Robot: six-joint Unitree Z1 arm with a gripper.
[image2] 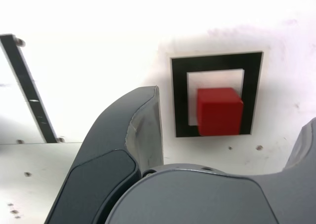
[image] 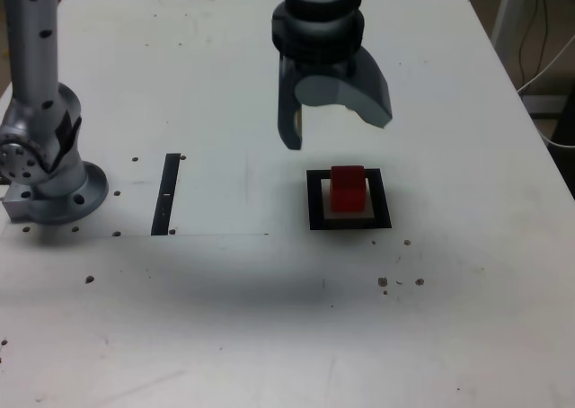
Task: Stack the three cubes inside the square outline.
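Observation:
A single red cube (image: 348, 188) sits inside the square outline (image: 314, 201), a black frame with a white centre, right of the middle in the exterior view. It rests toward one side of the white field (image2: 217, 78) rather than dead centre. My gripper (image: 334, 129) hangs just above and behind the cube, open, jaws spread wide with nothing between them. In the wrist view the red cube (image2: 219, 111) lies free inside the outline (image2: 180, 95), between my dark grey fingers (image2: 140, 120); the gripper (image2: 227, 135) touches nothing.
A narrow black strip (image: 167, 194) lies on the white table (image: 269, 336), toward the exterior view's left of the outline, and shows again as the strip (image2: 27, 86). The arm's grey base (image: 45, 156) stands at the far left. The table's left edge (image: 539, 129) runs close by.

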